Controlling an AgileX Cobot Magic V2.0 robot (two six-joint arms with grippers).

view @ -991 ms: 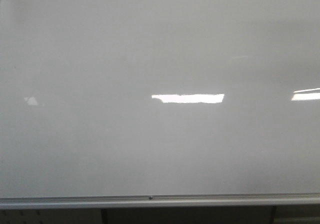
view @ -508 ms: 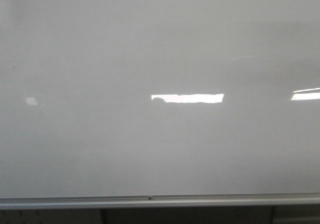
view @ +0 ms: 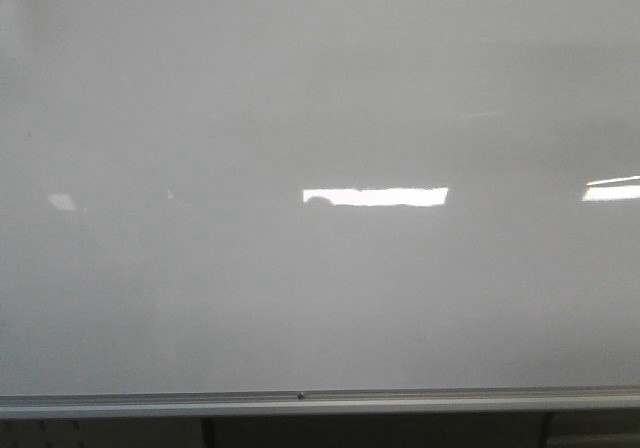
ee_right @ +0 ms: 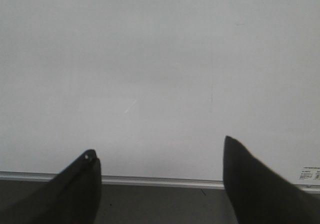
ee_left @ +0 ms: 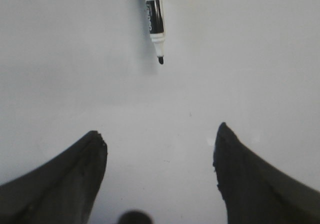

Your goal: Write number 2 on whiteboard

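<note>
The whiteboard (view: 320,298) fills the front view, glossy grey-white with bright reflections and a silver bottom rail (view: 300,404). No number 2 shows on it. In the left wrist view the board (ee_left: 250,59) lies ahead, and a black-and-white marker (ee_left: 154,19) hangs near it, its uncapped black tip (ee_left: 160,60) down; what holds the marker is out of view. My left gripper (ee_left: 160,139) is open and empty, its black fingers (ee_left: 65,179) spread wide. My right gripper (ee_right: 160,156) is open and empty, facing the board (ee_right: 160,59) just above its rail (ee_right: 160,181).
Below the rail in the front view a dark gap (view: 380,431) and support posts (view: 208,433) show. A small printed label (ee_right: 310,173) sits at the board's lower corner in the right wrist view. A faint short mark (ee_right: 211,93) shows on the board there.
Nothing moves on the board. A small dark bump in the left end of the central reflection has grown slightly, and a faint speck has appeared left of it.
</note>
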